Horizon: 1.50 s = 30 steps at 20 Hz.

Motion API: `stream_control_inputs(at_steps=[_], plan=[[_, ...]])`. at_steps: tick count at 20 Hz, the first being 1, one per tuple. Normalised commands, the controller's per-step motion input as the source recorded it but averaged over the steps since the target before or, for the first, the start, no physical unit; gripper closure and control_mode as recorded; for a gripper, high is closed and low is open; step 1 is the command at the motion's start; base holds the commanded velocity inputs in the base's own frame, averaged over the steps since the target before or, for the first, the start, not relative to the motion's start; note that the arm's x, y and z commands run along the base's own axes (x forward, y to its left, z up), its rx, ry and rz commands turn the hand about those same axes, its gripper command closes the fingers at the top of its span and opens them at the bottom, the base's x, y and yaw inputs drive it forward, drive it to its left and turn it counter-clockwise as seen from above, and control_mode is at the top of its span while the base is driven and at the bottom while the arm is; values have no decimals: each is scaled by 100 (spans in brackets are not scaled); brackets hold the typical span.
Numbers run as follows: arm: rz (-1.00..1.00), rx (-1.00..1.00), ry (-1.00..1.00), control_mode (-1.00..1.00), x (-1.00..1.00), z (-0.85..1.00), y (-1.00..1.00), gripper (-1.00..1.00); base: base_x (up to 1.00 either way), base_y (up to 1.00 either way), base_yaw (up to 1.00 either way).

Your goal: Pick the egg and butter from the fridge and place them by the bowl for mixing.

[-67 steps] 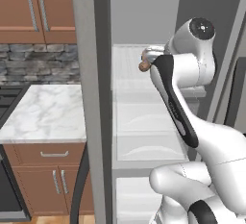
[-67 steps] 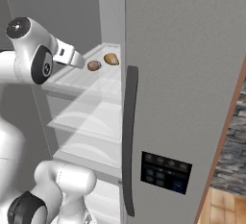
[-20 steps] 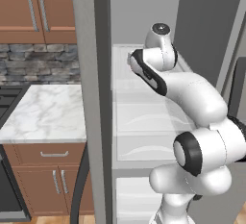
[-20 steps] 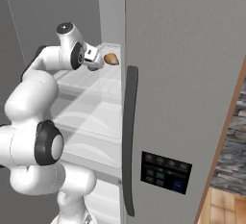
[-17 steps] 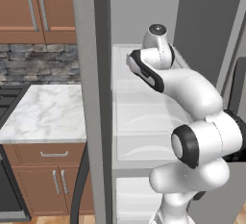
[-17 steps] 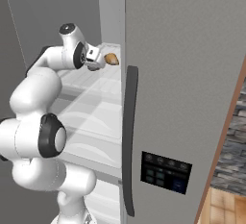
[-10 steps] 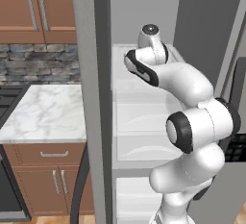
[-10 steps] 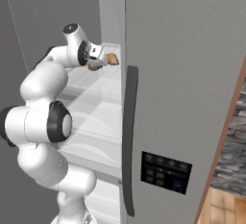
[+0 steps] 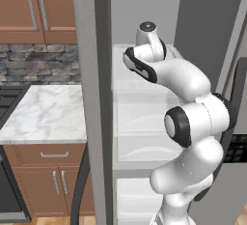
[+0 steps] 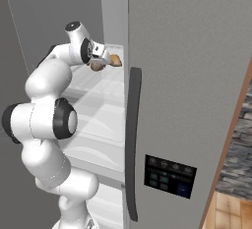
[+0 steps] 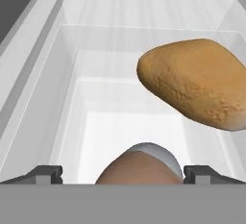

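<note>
My arm reaches into the open fridge (image 9: 91, 98) at its upper glass shelf (image 11: 120, 98). The egg (image 11: 139, 168), small and dark brown, lies on that shelf right in front of the hand, between the two fingertips (image 11: 48, 172). My gripper (image 11: 127, 172) is open, its tips standing wide on either side of the egg without closing on it. From the right base view the gripper (image 10: 100, 56) hovers just over the egg (image 10: 96, 67). The butter and the bowl are out of view.
A larger orange-tan lump (image 11: 197, 88) lies just beyond the egg on the same shelf, also seen as the lump (image 10: 116, 61). The grey fridge door (image 10: 187, 75) with its dark handle (image 10: 132, 139) stands close on the right. A marble counter (image 9: 43, 113) lies left of the fridge.
The arm has stretched further into the fridge and the hand has come closer to the egg. The jaws have stayed open.
</note>
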Motion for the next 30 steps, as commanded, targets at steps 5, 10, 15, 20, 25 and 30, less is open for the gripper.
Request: stream_control_inputs(at_steps=[5,10,15,20,25,30], plan=[[0,0,0,-100,0,-24,0,-100,0,0,0],[0,0,-2,-100,0,-40,0,100,0,0,0],[0,0,-2,-100,0,-16,0,100,0,0,0],[0,0,0,-100,0,0,0,100,0,0,0],[0,-11,-29,-100,-34,16,0,100,0,0,0],[0,-11,-43,-100,-78,30,0,100,0,0,0]])
